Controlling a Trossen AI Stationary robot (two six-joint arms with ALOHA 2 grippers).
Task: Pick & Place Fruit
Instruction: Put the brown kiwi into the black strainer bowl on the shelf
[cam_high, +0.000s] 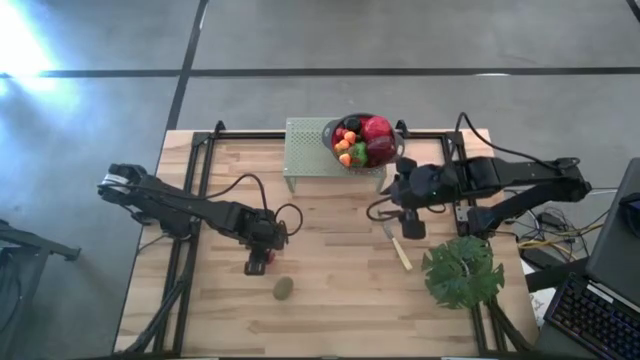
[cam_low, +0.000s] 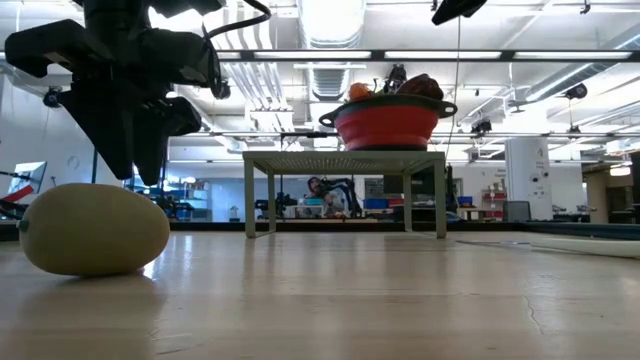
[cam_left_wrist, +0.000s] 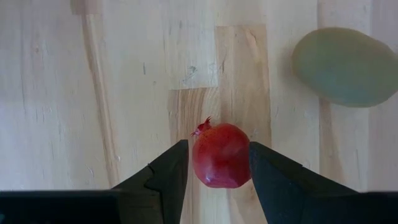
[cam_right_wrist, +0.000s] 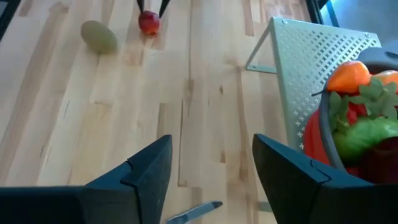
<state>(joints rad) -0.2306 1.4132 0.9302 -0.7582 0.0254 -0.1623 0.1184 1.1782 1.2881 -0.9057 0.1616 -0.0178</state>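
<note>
The left gripper's fingers are part open above a small red pomegranate on the table, an olive-green kiwi lying just beside. It is likely mid-pick; next comes gripping it and carrying it to the red bowl on the perforated stand. The right gripper is hovering beside the bowl, fingers apart and empty.

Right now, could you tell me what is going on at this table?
The left gripper is part open above a small red fruit on the wooden table, beside an olive-green fruit. The right gripper hangs empty and open near the red bowl of fruit on the green stand.
</note>
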